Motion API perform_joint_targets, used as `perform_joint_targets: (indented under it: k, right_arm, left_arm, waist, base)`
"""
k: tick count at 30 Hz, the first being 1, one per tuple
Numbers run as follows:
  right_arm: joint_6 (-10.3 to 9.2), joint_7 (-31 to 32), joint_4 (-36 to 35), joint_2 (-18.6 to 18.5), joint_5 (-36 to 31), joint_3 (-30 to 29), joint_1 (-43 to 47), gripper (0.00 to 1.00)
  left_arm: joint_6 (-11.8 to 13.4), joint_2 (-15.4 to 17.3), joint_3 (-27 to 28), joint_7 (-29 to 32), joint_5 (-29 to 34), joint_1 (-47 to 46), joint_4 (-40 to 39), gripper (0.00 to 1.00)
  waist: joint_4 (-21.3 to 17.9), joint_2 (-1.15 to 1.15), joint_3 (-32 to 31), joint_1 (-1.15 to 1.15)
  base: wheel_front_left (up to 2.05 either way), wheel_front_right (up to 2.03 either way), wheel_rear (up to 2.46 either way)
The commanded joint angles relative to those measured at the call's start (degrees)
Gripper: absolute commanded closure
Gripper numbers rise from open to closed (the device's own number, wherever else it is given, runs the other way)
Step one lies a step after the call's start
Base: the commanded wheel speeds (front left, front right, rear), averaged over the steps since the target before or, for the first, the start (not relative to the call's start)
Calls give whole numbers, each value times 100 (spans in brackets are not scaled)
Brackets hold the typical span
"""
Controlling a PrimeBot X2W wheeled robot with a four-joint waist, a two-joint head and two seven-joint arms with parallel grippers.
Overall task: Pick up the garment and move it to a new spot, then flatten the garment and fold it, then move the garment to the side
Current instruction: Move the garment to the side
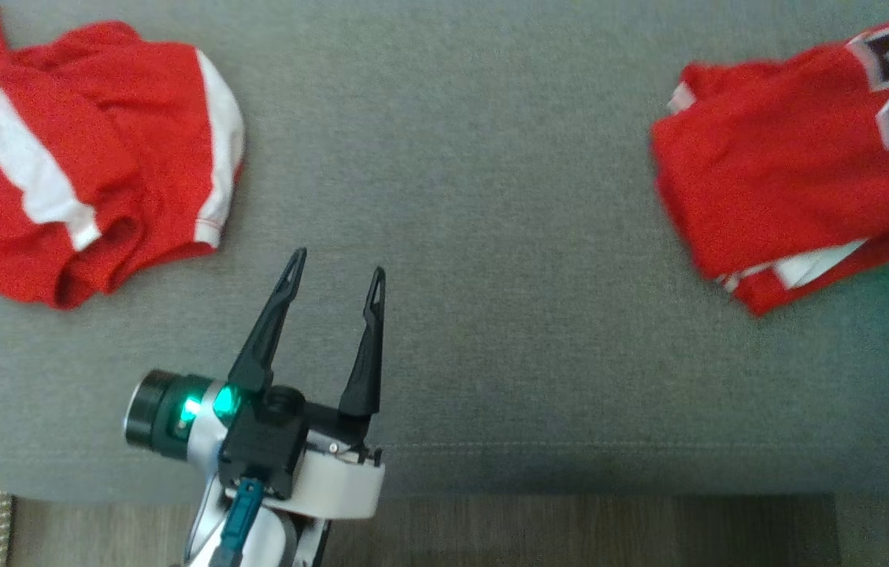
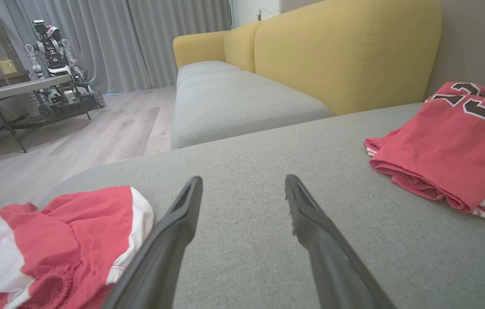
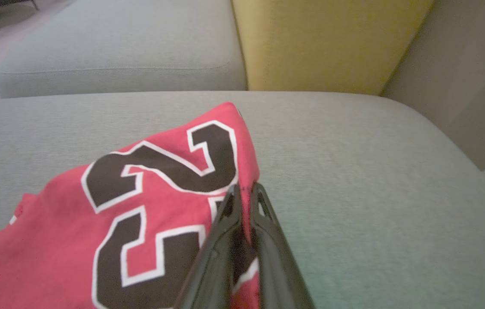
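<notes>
Jersey (image 1: 798, 181) is seen folded, number side up, at the right end of the cushion (image 1: 460, 197). Its edge is pinched between the closed fingers of the right hand (image 3: 246, 191). Left hand (image 1: 338, 262) is held spread and empty above the cushion, near the crumpled shorts (image 1: 90, 157). Flattening and folding are judged done. The move to the side is judged in progress, with release not yet made.

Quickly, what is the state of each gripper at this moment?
Left gripper: open, holding nothing.
Right gripper: closed on an edge of the red jersey.
</notes>
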Motion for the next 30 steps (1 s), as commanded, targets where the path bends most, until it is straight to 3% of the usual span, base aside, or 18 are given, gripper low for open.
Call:
perform_joint_targets:
  k: [1,12,28,29,30]
  right_arm:
    - [-2,37,-302,-228,-42,-1,-173,100]
    - [-2,396,-1407,-1008,-255,-448,-538,100]
    - [-2,909,-2398,-1251,-689,-1187,-186,100]
    - [-2,889,-2419,-1230,-804,-1239,-181,67]
    - [-2,844,-2438,-1205,-941,-1294,-181,0]
  left_arm:
    - [5,79,174,-33,-9,-198,-249,0]
    - [-64,292,13,-33,188,-755,-550,0]
    - [156,463,-294,-33,72,-1053,-534,0]
    - [161,465,-309,-33,60,-1070,-523,0]
    - [165,467,-321,-33,48,-1089,-512,0]
  waist:
    - [-215,0,302,0]
    - [-648,0,1043,0]
    - [-698,0,1315,0]
    - [-690,0,1313,0]
    - [-682,0,1306,0]
  base:
    - [0,0,0]
    - [0,0,0]
    - [0,0,0]
    - [0,0,0]
    - [0,0,0]
